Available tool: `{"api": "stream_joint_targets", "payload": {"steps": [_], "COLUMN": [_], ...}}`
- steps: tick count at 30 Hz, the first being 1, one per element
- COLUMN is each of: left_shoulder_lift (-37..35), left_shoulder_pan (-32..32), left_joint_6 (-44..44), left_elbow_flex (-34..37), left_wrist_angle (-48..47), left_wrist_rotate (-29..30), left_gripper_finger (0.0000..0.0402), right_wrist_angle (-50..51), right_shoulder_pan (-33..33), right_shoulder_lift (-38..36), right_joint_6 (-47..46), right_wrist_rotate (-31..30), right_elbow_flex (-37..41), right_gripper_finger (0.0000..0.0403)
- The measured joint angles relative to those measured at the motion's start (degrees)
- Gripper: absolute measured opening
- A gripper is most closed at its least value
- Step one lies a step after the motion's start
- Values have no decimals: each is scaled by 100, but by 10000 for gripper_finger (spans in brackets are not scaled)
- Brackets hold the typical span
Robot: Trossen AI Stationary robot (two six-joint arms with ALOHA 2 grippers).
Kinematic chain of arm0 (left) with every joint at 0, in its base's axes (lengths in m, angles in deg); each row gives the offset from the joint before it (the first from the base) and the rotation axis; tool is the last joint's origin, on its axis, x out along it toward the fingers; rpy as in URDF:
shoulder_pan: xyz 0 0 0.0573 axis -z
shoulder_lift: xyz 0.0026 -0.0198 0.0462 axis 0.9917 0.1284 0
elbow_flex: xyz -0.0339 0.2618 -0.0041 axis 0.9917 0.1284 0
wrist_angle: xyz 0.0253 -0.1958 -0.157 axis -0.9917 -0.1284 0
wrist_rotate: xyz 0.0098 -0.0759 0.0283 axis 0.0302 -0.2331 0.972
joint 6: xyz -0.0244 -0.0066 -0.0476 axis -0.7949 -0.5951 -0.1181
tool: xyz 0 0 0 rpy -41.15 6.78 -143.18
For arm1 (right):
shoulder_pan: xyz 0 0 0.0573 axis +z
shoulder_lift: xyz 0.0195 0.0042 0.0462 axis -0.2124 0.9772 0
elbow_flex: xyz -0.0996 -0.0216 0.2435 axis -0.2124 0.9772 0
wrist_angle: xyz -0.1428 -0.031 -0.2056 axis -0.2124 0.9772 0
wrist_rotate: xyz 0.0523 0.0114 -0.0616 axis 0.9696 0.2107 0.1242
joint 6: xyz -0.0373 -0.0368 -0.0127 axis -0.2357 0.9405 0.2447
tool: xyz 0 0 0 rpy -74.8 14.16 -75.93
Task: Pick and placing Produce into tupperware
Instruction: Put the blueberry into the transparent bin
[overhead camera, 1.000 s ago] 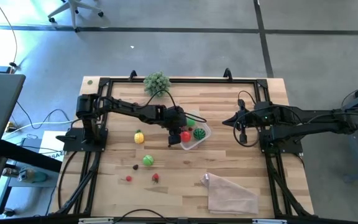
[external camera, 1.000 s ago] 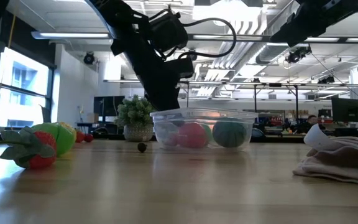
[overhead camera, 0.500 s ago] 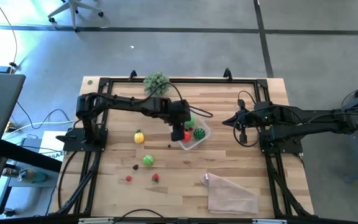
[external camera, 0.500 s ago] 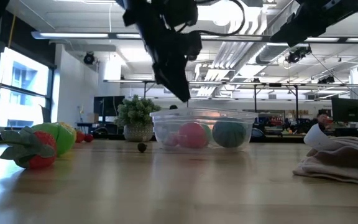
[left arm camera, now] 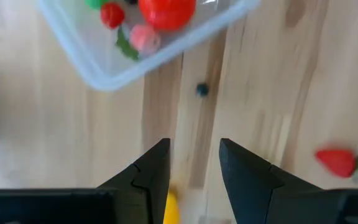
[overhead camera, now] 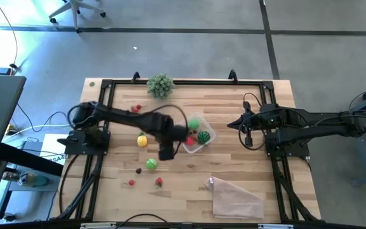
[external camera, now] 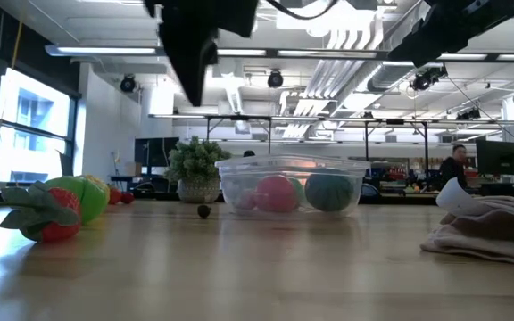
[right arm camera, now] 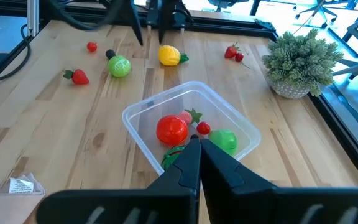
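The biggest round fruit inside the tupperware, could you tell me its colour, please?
Dark green fruit, in the tupperware; clearest in the high view.

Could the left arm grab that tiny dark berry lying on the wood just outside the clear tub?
Probably yes. The left gripper hangs above the table with its jaws apart and nothing between them, and the dark berry lies just ahead on bare wood, apart from the tub. Nothing blocks it, though it is very small to pinch.

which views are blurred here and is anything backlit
High view: the left arm is smeared by motion, the produce sharp. Left wrist view: the tupperware and wood look streaked. Low view: bright windows and ceiling lights leave the arm a dark silhouette. Right wrist view: crisp, evenly lit.
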Motion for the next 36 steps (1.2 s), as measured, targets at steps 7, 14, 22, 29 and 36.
{"api": "stream_joint_targets", "payload": {"steps": [7, 14, 22, 29, 36], "left_shoulder_lift": [-755, -2640, -3758, -3435, -2589], "left_shoulder_pan": [570, 748, 754, 749, 365], "left_joint_6": [-762, -784, -180, 78, 361], "left_elbow_flex": [820, 3215, 6310, 6810, 6213], "left_wrist_angle": [-164, 2320, 6582, 7919, 7916], "left_wrist_rotate": [815, 848, 457, 480, -205], "left_gripper_finger": [127, 127, 127, 127, 127], "right_wrist_angle": [39, 86, 91, 94, 114], "right_shoulder_pan": [-1, -1, 0, 1, -1], "right_shoulder_lift": [-1, -1, 0, 1, 1], "right_joint_6": [0, 0, 0, 1, 0], "right_wrist_rotate": [0, 0, 0, 0, 0], "right_elbow_flex": [0, 0, 0, 0, 0], "right_gripper_finger": [0, 0, 0, 0, 0]}}
